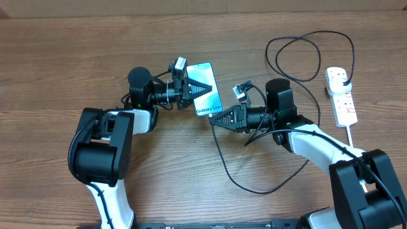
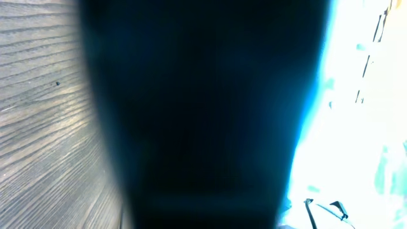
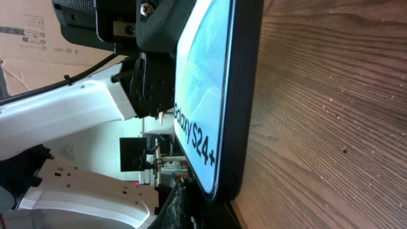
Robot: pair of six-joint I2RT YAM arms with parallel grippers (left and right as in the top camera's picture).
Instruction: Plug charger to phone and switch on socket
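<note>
Teal-screened, black-edged slim smartphone clamped in left pincer. Right pincer looks pinched on thin black charger cable tip, just ahead: phone's lower end. Risk: tip off-line, jams beside port; push twists phone in grip.

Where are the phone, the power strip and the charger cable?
phone (image 1: pixel 208 97): overhead view, on its light blue screen.
power strip (image 1: pixel 343 102): overhead view, middle of its white body.
charger cable (image 1: pixel 219 152): overhead view, on its lower black stretch.
</note>
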